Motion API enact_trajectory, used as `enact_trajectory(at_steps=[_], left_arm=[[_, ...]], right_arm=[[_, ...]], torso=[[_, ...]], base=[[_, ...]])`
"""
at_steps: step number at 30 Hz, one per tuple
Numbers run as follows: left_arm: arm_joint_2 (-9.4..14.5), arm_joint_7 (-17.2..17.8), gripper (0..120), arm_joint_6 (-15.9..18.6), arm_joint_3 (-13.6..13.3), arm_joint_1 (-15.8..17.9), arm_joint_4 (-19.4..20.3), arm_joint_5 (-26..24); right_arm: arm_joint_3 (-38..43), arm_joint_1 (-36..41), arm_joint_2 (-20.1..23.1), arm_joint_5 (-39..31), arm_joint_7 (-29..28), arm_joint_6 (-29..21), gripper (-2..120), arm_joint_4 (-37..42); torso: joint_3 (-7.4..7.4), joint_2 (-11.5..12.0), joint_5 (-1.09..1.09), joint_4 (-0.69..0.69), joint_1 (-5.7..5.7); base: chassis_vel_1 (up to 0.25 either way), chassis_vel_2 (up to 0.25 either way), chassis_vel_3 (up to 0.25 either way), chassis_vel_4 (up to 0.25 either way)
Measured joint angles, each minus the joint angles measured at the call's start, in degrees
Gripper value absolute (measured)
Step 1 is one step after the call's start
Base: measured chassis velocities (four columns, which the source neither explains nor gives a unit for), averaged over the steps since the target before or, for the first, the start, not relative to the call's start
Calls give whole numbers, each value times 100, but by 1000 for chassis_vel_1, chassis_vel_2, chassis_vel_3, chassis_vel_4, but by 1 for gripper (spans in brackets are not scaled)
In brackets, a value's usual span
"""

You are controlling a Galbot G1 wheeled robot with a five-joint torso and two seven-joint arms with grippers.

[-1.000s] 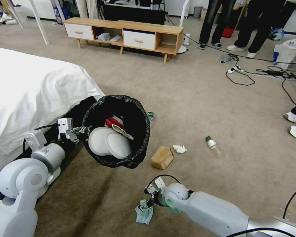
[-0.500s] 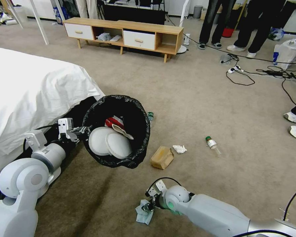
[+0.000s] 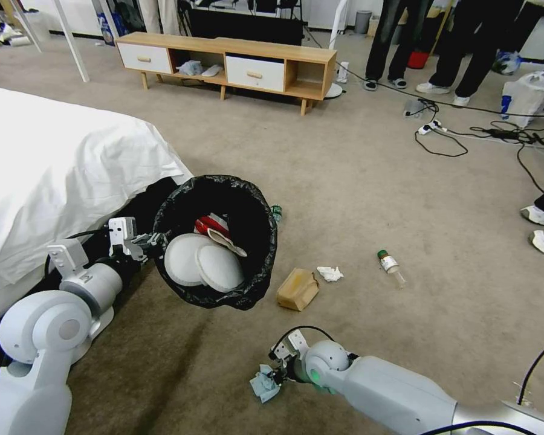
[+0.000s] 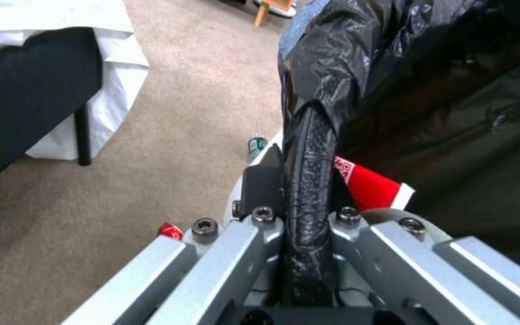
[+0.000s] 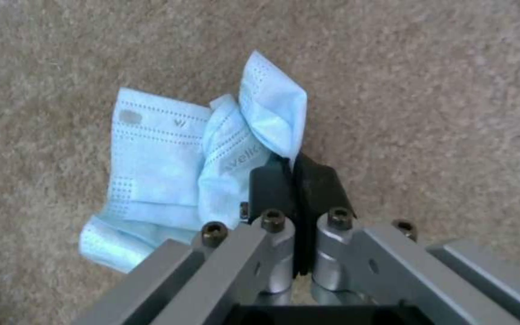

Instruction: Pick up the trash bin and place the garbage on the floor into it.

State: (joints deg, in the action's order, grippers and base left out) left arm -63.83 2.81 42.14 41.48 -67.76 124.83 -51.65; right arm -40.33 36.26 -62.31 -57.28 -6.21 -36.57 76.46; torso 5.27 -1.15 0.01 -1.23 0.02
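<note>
Two tools clamped: left (image 4: pixel 308 180) pinching black-lined bin (image 3: pixel 223 290), right (image 5: pixel 293 180) pinching crumpled blue mask (image 5: pixel 169 167).

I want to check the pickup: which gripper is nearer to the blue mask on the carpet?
The right. The right gripper is shut on an edge of the blue mask, low at the carpet. The left gripper holds the trash bin rim, far from it.

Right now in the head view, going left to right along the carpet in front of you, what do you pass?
left gripper → trash bin → brown paper bag → white tissue → green-capped bottle
</note>
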Motion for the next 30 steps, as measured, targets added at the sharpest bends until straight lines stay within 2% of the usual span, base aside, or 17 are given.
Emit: enact_trajectory(at_steps=[5,18,27,30], left_arm=[[12,0,2,0,-1,13,-34,3],[32,2,2,0,-16,75,-117,1],[57,29,2,0,-3,23,-121,-2],[76,112,2,0,1,-5,-120,-25]], right_arm=[[31,-44,120,61,-64,0,0,168],[805,-272,692,362,-105,39,0,1015],[1716,71,1091,455,-103,232,0,1678],[2365,449,1370,566,-97,461,0,2098]], torso=[[0,0,0,-1,0],[0,1,-2,0,0],[0,1,-1,0,0],[0,1,0,0,0]], base=[[0,0,0,0],[0,0,0,0],[0,0,0,0],[0,0,0,0]])
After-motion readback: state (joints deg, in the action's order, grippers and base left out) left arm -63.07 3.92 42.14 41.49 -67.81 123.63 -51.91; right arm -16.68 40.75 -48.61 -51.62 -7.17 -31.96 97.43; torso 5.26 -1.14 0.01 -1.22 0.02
